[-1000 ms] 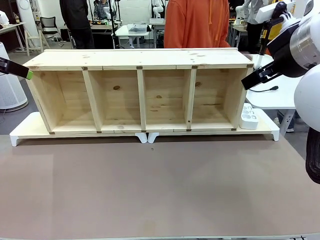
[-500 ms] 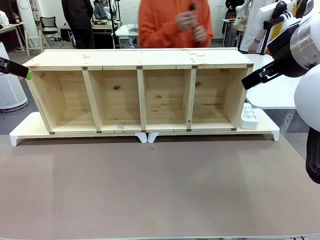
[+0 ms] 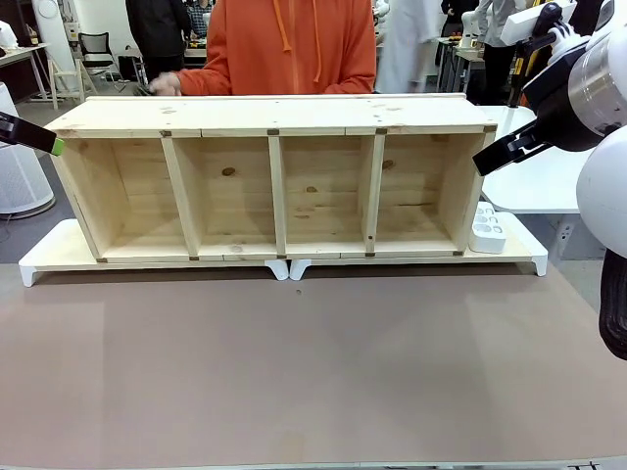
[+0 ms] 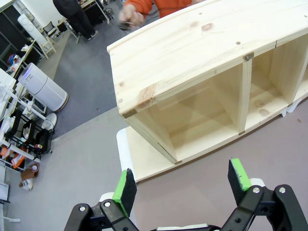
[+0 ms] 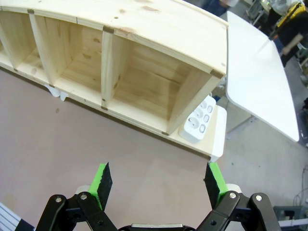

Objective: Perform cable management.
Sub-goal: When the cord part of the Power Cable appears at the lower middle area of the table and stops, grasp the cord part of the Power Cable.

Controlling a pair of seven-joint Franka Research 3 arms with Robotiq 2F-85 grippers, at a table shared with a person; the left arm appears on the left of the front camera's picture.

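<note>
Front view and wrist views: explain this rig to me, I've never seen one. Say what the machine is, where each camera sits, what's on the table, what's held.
The machine is two white robot arms, each ending in a two-finger gripper with green pads. The front view looks across the brown table at a person in an orange hoodie. The other two pictures come from cameras on the wrists, looking past the left gripper and the right gripper. On the table, on white risers, stands a four-compartment wooden shelf, with a white power strip at its right end. Both grippers are open and hold nothing.
</note>
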